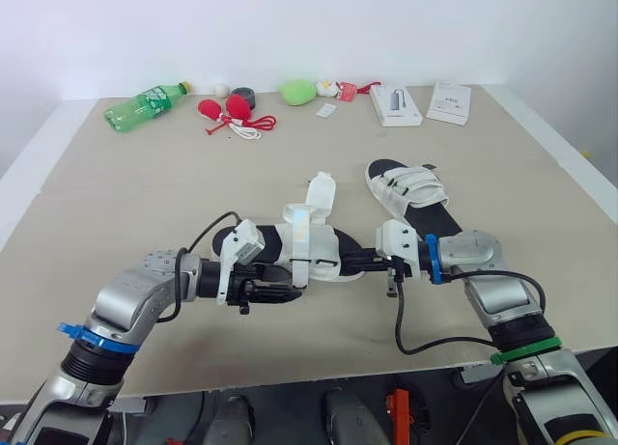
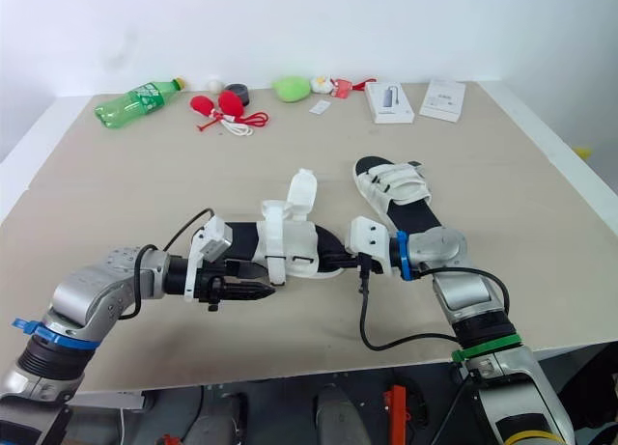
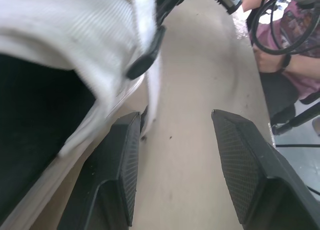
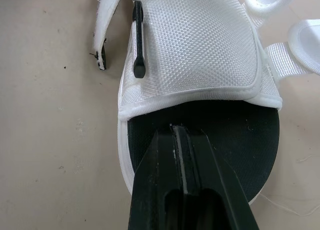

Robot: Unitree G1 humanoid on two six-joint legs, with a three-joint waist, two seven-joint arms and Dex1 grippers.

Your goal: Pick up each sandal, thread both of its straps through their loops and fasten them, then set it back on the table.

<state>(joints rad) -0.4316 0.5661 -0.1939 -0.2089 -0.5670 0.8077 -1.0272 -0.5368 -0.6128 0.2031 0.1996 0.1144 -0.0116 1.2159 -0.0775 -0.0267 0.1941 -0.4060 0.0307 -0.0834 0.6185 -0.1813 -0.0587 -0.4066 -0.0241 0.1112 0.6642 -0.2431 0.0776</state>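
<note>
Near sandal [image 1: 309, 242] lies flat on the table [image 1: 145, 194], close in front and between the two arms. Its long axis runs crosswise, left to right. More bare black footbed shows at its left end, so probably heel to the left and toe to the right. One white strap [image 1: 319, 192] stands up, unfastened. A loose strap end [image 4: 104, 35] trails on the table beside the black loop [image 4: 138, 40]. Far sandal [image 1: 410, 194] sits just beyond on the right, angled away, both straps lying flat across it. Left pincer [image 1: 275, 293] is low at the near edge of the sole. Its fingers are apart with bare table between them, and one finger [image 3: 117, 165] is right against the strap edge. Right pincer [image 4: 173, 127] has its fingers together, tips on the black footbed at the right end; nothing visibly pinched. Handling, judged: light; the sole is probably springy but holds its shape; woven straps are limp and will flop, and the mesh upper gives. Best hold for lifting is the sole rim at one end. For threading, grip the strap close to its free tip so it stays straight into the loop.
</note>
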